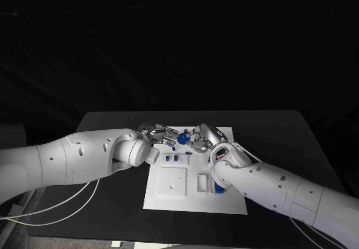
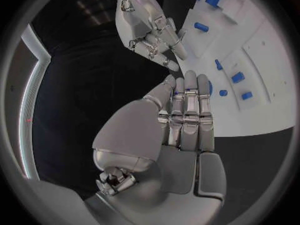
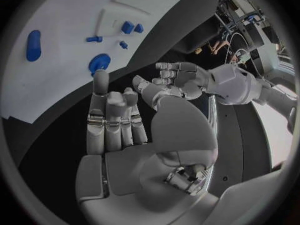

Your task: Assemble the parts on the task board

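- Black bench (image 1: 112,207) under a dark background; white task board (image 1: 196,199) lies at its centre, long side running from 6 to 12 o'clock.
- Near end of board, toward 6 o'clock: plain white surface, then a raised white square block (image 1: 172,182) at left-centre and a narrow white slot piece (image 1: 202,183) beside it.
- Blue part (image 1: 218,187) at the board's 3 o'clock edge, partly hidden under the right forearm.
- Mid-board: small blue parts (image 1: 176,156) in a short row, lying flat, apart from both hands.
- Far end, toward 12 o'clock: round blue part (image 1: 184,137) on the board, just between the two hands; right wrist view shows it just beyond the right fingertips (image 3: 100,77). Cannot tell whether any finger touches it.
- Left hand (image 1: 159,134) at the board's 11 o'clock corner, above the surface. Left wrist view: fingers (image 2: 187,110) straight and pressed side by side, thumb alongside, nothing held.
- Right hand (image 1: 205,138) at the far edge, facing the left hand, close but apart. Right wrist view: one finger reaching out, the others curled, thumb off to the side, nothing held.
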Robot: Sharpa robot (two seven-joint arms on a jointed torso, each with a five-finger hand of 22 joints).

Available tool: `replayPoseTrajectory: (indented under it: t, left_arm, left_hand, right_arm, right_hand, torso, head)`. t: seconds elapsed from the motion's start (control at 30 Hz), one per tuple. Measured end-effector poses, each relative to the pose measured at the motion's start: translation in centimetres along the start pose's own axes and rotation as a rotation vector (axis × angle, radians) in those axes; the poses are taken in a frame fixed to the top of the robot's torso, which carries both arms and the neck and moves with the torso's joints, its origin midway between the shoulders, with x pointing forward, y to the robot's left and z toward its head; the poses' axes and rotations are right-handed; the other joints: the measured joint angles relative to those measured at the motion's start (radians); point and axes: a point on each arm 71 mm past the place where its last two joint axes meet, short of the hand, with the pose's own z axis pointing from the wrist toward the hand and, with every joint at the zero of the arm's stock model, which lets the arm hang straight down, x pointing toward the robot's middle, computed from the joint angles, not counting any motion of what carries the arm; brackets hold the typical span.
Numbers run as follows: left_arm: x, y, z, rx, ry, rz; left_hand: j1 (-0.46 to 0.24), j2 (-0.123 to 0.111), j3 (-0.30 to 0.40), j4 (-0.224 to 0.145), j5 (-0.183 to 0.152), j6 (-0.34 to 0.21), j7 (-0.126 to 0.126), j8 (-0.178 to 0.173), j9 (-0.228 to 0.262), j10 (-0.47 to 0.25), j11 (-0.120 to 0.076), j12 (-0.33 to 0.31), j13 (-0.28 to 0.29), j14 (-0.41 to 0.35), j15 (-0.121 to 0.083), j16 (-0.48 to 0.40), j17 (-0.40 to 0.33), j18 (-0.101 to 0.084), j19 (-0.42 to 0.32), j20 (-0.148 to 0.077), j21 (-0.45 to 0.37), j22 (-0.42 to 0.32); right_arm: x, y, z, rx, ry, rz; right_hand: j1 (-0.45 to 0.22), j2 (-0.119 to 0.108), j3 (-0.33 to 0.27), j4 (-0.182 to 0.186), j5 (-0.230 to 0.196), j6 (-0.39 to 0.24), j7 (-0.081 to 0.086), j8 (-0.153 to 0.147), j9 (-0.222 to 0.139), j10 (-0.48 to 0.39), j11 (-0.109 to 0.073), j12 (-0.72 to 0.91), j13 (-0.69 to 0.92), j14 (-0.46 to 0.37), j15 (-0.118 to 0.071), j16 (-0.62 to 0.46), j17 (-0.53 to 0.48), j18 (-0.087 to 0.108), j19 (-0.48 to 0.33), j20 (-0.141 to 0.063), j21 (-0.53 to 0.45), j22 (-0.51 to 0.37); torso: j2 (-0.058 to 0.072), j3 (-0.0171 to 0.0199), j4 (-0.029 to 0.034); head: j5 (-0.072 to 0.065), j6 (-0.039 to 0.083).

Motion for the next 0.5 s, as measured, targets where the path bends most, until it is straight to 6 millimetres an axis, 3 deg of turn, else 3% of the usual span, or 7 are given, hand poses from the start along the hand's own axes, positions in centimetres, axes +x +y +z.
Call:
replayPoseTrajectory:
  t: [0.2,0.5]
  left_arm:
    - [-0.2,-0.2,0.0,0.026,-0.003,0.02]
    - [-0.4,-0.4,-0.1,0.066,-0.012,0.039]
  left_hand:
    - [-0.017,-0.017,-0.008,0.008,0.0,-0.019,0.006,0.0,0.0,-0.015,0.007,0.0,0.001,-0.004,0.004,0.0,0.0,0.0,0.0,0.0,-0.013,0.001]
    - [-0.028,-0.028,-0.03,0.014,0.0,-0.07,0.013,-0.005,-0.002,-0.05,0.022,0.0,0.001,-0.006,0.005,0.0,0.006,0.0,0.003,0.003,-0.034,-0.013]
  right_arm:
    - [-0.6,-0.2,0.5,-0.004,0.059,-0.069]
    - [-0.8,-0.9,2.2,-0.007,0.195,-0.268]
  right_hand:
    - [0.016,-0.005,-0.038,-0.038,-0.013,0.015,-0.004,0.0,0.0,-0.003,-0.003,0.013,0.008,-0.003,-0.003,0.0,0.0,0.0,-0.012,-0.001,0.01,0.018]
    - [0.05,0.01,-0.144,-0.043,-0.013,0.031,-0.009,0.0,0.001,-0.003,-0.003,0.039,0.033,-0.003,-0.003,0.019,0.009,0.0,-0.017,0.004,0.01,0.022]
  torso:
    - [0.0,0.0,-0.0002]
    - [0.0,0.0001,0.0012]
  head:
    - [0.003,0.001]
    - [0.005,0.004]
